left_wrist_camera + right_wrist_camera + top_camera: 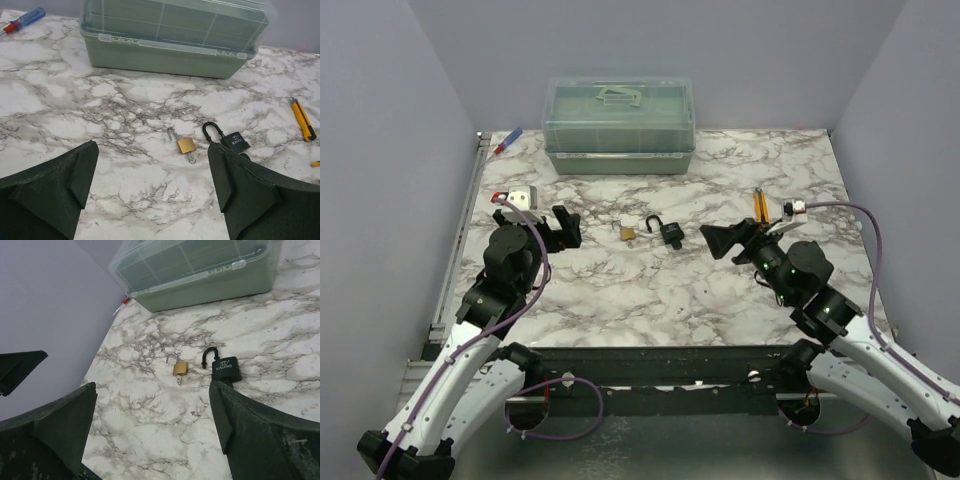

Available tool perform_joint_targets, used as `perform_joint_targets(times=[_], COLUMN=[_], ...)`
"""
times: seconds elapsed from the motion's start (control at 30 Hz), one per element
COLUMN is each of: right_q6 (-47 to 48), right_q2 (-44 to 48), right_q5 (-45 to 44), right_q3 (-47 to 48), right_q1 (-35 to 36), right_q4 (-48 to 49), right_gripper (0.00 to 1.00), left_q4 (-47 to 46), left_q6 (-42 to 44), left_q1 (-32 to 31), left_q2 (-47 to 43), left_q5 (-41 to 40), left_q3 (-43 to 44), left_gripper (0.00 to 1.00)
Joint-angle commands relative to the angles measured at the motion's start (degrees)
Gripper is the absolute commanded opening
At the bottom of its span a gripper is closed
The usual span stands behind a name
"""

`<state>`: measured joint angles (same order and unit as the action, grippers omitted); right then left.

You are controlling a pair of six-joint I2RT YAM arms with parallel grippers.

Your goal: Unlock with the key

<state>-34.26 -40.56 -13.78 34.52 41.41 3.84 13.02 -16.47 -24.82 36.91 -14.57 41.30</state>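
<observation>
Evidently neither arm had a hold on anything: the left tool (565, 228) and the right tool (720, 240) both hung released and spread wide above the marbled table (620, 300), with nothing between their matte black, wedge-shaped fingers. They faced each other from 9 and 3 o'clock of the table's centre, probably so that each wrist camera had the locks in sight.

At that centre lay the black padlock (226, 369), a squat dark block with pale lettering, flat on its side. Its thin curved shackle looked free at one leg, though I could not be sure. The key (676, 241) seemed to sit in that lock's base, at its 5 o'clock in the overhead view. Only its small round black head showed, and a finger partly hid it in both wrist views.

Just beside, at the black lock's 9 o'clock, rested the small brass padlock (186, 145), shiny and square. A green plastic box (620, 125) with a translucent lid stood at 12 o'clock, and a yellow knife (760, 205) lay at 2 o'clock.
</observation>
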Motion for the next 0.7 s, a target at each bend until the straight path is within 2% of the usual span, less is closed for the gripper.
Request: perform_joint_targets(times=[0.0,0.13,0.27,0.67], right_q6=[-0.78,-4.31,-4.47,-6.76], right_q2=[4.4,8.96,12.81,12.61], right_q5=[-4.34,-5.11,-4.82,-8.18], right_q3=[-0.58,-2.92,-6.55,-6.97], right_q1=[-0.24,-0.19,-0.21,-0.21], right_q4=[-12.28,-15.43,-13.21,-13.28], right_gripper=[1.0,1.0,1.0,1.0], left_q4=[-0.23,-0.54,-0.62,-0.62], left_q6=[0.43,0.14,0.15,0.34], left_q1=[0.31,0.38,0.47,0.4], left_q2=[1.6,3.64,3.96,1.85], left_q5=[-5.64,-4.73,-4.69,-3.93], left_q3=[-0.53,-1.02,-1.0,-1.53], left_gripper=[0.99,0.99,0.99,0.99])
